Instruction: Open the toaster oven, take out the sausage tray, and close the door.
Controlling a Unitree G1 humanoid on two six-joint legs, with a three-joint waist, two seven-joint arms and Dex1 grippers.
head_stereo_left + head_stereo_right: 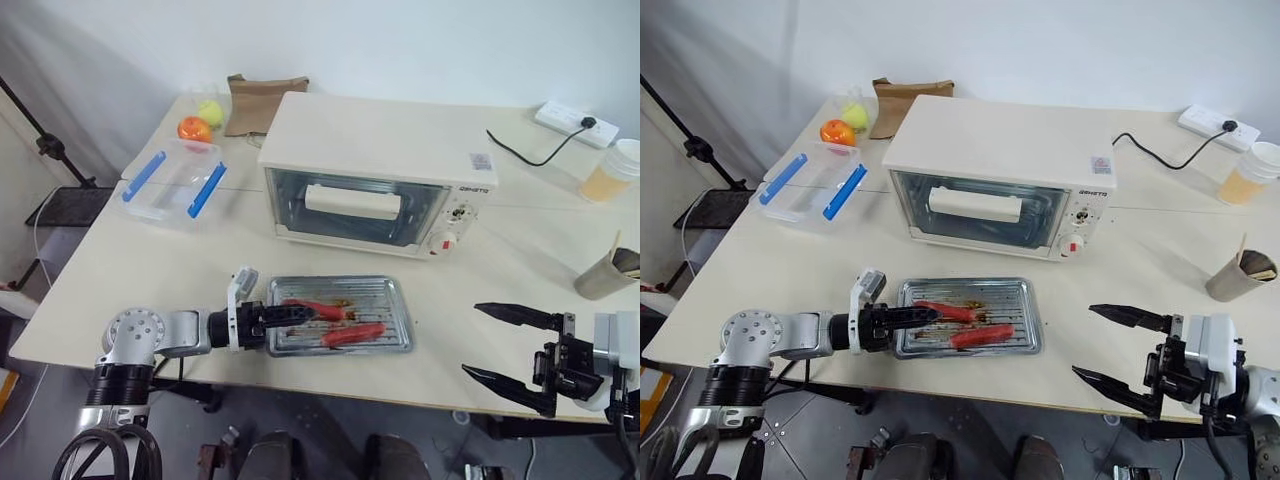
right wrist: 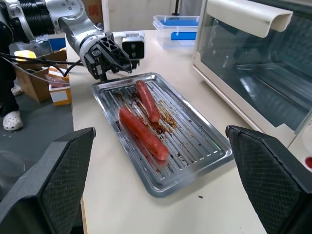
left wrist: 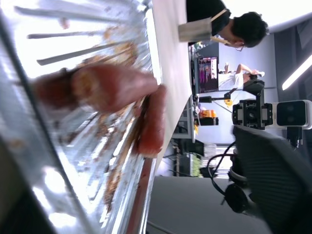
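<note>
Left claw (image 1: 290,314) over sausage tray (image 1: 392,300), tips blurred

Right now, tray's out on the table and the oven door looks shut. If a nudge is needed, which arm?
Left. The left gripper is at the sausage tray edge; the right gripper hangs over the table's right front part.

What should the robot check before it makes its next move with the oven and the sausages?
1. Tray out of the oven and flat on the table: ok.
2. Both sausages lying in the tray: ok.
3. Oven door shut: ok.
4. Left gripper let go of the tray: ok; it sits at the tray's rim.
5. Right gripper open, holding nothing: ok.
</note>
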